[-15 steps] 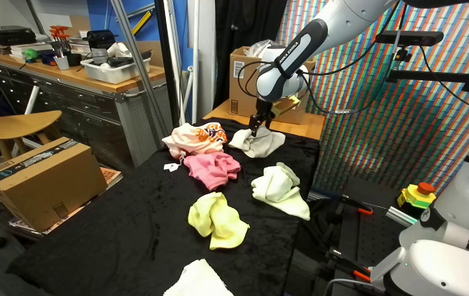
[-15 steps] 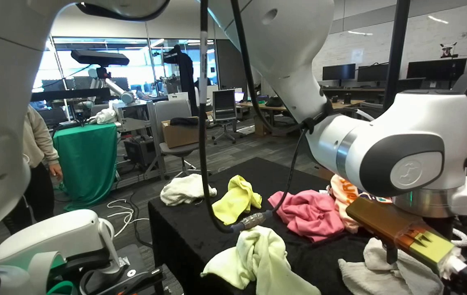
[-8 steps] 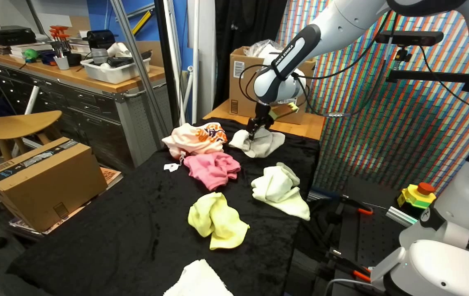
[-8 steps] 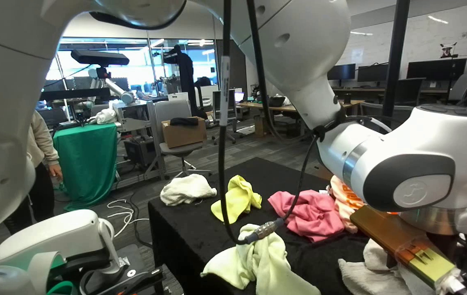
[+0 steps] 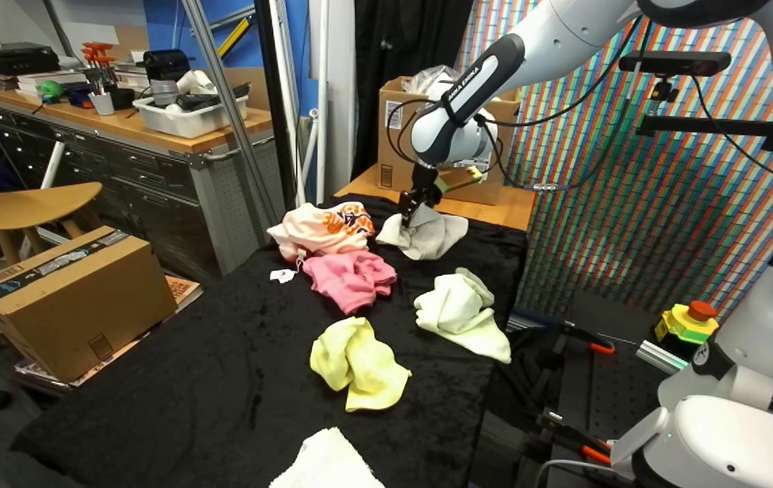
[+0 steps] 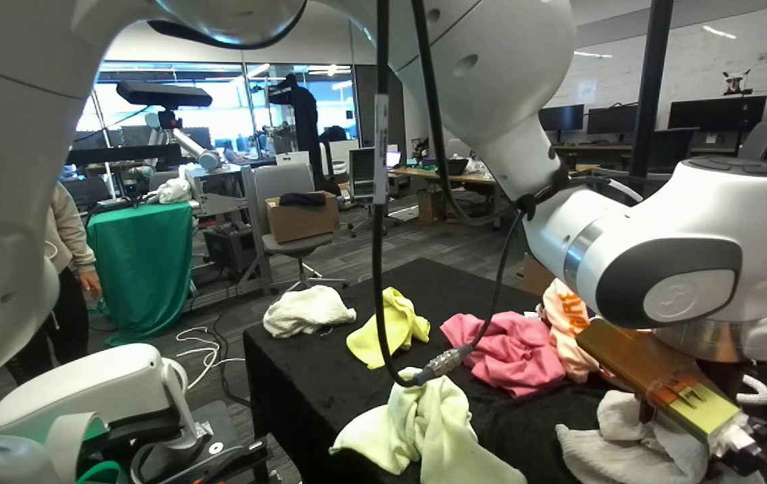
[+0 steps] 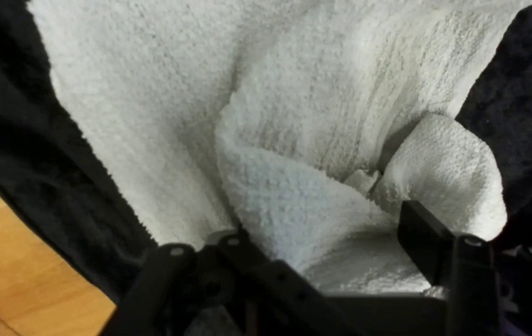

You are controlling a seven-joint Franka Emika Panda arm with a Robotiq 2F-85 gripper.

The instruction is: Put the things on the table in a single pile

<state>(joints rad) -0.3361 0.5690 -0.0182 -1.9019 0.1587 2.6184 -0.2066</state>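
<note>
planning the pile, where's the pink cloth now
In an exterior view, the pink cloth lies on the table just left of the picture's middle, between the peach garment and the bright yellow cloth.

Shows a glossy white arm [image 5: 569, 37] in both exterior views, built of fat rounded links [image 6: 497, 87], dimpled with oval recesses [image 6: 466, 65], ringed by a silvery collar [image 6: 581, 254] and inset with a charcoal wrist panel [image 6: 618, 282] around a paler oval plate [image 6: 662, 302] bearing a faint emblem [image 6: 682, 296]. Carries black lettering [image 5: 464, 83], legible only as ANKA EMIKA, plus a black cable [image 6: 378, 255] with a white label sleeve [image 6: 381, 148] and a metal connector [image 6: 447, 361]. Mounts an amber-brown casing [image 6: 638, 356] tipped yellow-green below the panel, and shows, in the wrist view, a black gripper [image 7: 319, 224] of angular linkages [image 7: 289, 291] studded with pale round screw heads [image 7: 233, 241].
</note>
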